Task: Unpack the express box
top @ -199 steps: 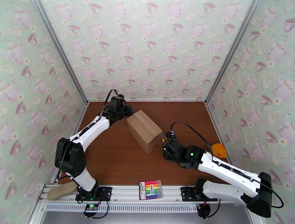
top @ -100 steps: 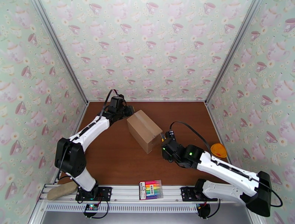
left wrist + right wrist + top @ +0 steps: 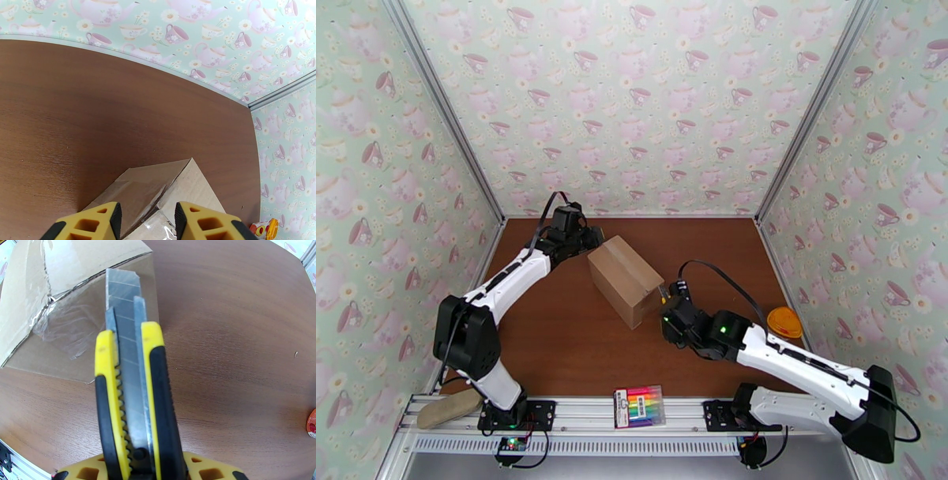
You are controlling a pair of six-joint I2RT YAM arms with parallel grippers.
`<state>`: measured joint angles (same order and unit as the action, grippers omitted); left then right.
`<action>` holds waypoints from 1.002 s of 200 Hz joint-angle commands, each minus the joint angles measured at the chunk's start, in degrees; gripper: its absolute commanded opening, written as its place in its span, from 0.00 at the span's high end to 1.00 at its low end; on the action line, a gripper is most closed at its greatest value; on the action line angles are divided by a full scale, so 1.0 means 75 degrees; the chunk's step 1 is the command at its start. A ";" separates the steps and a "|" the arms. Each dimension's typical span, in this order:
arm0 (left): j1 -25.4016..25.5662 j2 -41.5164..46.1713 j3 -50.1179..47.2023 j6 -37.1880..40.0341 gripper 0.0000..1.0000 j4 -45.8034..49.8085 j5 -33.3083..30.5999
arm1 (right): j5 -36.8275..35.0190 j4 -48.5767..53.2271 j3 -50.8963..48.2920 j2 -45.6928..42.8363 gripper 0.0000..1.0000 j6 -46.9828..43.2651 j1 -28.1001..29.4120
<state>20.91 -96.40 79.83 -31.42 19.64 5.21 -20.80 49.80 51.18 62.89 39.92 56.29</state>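
Clamping utility knife (image 3: 134,398), right gripper (image 3: 669,314) points blade (image 3: 124,299) beyond jaws at express box (image 3: 59,287) tape (image 3: 67,327). Left gripper (image 3: 147,221) jaws parted, empty, box just ahead. Risk: unbraced box slides, blade skips.

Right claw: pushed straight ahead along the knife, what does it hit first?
Probably the express box: the utility knife held in the right claw points its blade at the taped end face. The gap is unclear.

Bare table (image 3: 561,347) lies open nearward of the express box (image 3: 625,279); an orange object (image 3: 784,322) sits beside the right wall.
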 commanded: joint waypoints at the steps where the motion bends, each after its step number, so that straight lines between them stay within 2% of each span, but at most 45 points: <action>1: -0.0037 -0.0063 0.0289 0.0071 0.56 -0.0152 0.0114 | -0.0057 -0.0108 0.0176 0.0039 1.00 0.0126 0.0053; 200: -0.0035 -0.0011 0.0254 0.0061 0.56 -0.0178 0.0152 | -0.0135 -0.0122 0.0257 0.0145 1.00 0.0113 0.0065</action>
<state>20.91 -96.40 79.83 -31.42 19.44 5.34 -20.82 49.76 51.20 63.57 39.92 56.31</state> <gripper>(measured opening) 0.438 0.402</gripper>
